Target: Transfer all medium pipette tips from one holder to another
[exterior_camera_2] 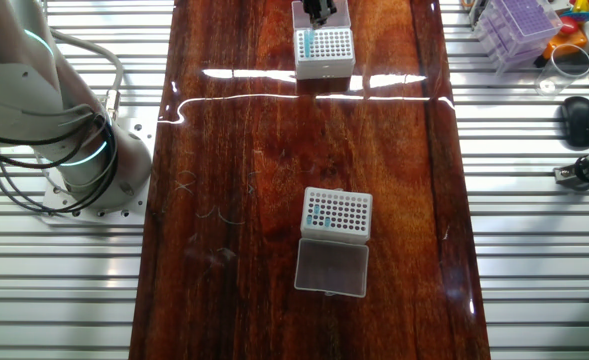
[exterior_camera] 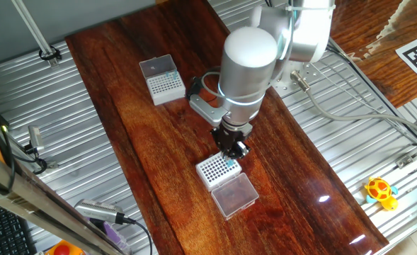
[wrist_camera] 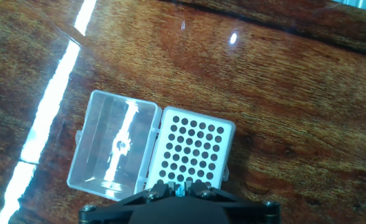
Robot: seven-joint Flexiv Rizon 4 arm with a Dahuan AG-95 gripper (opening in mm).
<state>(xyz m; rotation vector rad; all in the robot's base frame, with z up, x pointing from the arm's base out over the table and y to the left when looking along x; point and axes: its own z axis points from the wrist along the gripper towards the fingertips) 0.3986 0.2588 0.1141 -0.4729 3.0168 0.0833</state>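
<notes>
The other holder [wrist_camera: 192, 151], a white rack with bold dark holes, lies under my gripper [wrist_camera: 181, 186], its clear boxy lid [wrist_camera: 114, 149] open flat at its left. The gripper is shut on a teal medium pipette tip [wrist_camera: 181, 189] over the rack's near edge. In one fixed view the gripper [exterior_camera: 234, 150] stands over this rack [exterior_camera: 214, 171], a teal tip [exterior_camera: 231, 163] at its corner. The first holder [exterior_camera: 166, 85], with fine grey dots, sits far left. In the other fixed view it [exterior_camera_2: 338, 212] shows teal dots [exterior_camera_2: 319, 212] on its left side; the gripper [exterior_camera_2: 320, 12] is over the far rack [exterior_camera_2: 324, 50].
The arm's base [exterior_camera_2: 54, 120] stands left of the wooden board. A purple-topped tip box [exterior_camera_2: 522, 22] and a black mouse [exterior_camera_2: 577, 115] lie off to the right. A yellow toy [exterior_camera: 380, 191] and a pen-like tool [exterior_camera: 102, 212] rest on the metal slats.
</notes>
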